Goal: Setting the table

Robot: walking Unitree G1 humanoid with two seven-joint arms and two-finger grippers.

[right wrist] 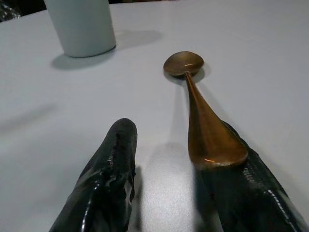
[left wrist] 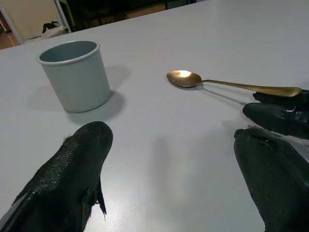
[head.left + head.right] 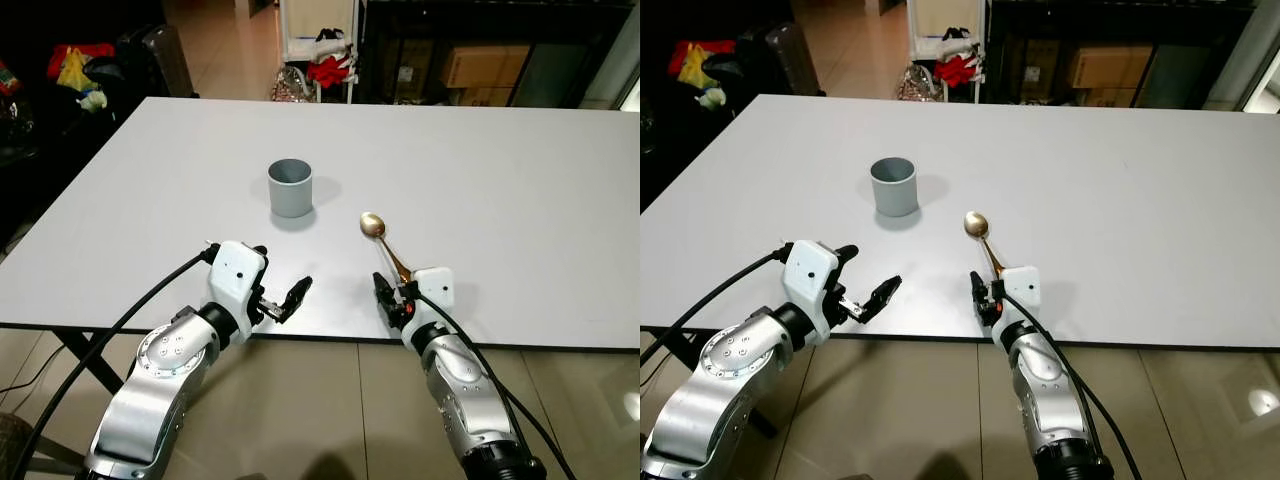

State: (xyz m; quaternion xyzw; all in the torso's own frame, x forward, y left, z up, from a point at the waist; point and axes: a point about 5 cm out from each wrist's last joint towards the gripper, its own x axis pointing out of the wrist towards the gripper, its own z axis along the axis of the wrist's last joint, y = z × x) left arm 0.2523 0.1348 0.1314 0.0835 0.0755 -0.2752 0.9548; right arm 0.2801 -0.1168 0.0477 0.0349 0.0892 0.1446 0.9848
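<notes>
Spoon (image 3: pixel 384 244) first: from the head camera's left eye it lies on the white desk (image 3: pixel 520 200) with its bowl pointing away from the robot and its handle running back toward the near edge, ending right at the right tool (image 3: pixel 392 297). Its long axis therefore lines up nearly with that arm's reach. The grey cup (image 3: pixel 290 187) stands upright farther in and to the left, well apart from the spoon's bowl. The left tool (image 3: pixel 283 300) hovers at the near edge, its fingers spread, holding nothing, and clearly farther from the spoon than the right one.

From the right eye the layout is the same, with bare desk between cup and spoon and nothing standing in the way.

From the left wrist the two black fingers are wide apart with open desk between them; cup and spoon lie ahead, and the right tool's fingers touch the handle's end.

From the right wrist the handle's broad end rests on top of one finger (image 1: pixel 251 193), while the other finger (image 1: pixel 108 179) stands well off to the side. So the tool is open, touching the handle but not clamped on it. I judge the right arm best placed; closing would need the handle brought between the fingers.
</notes>
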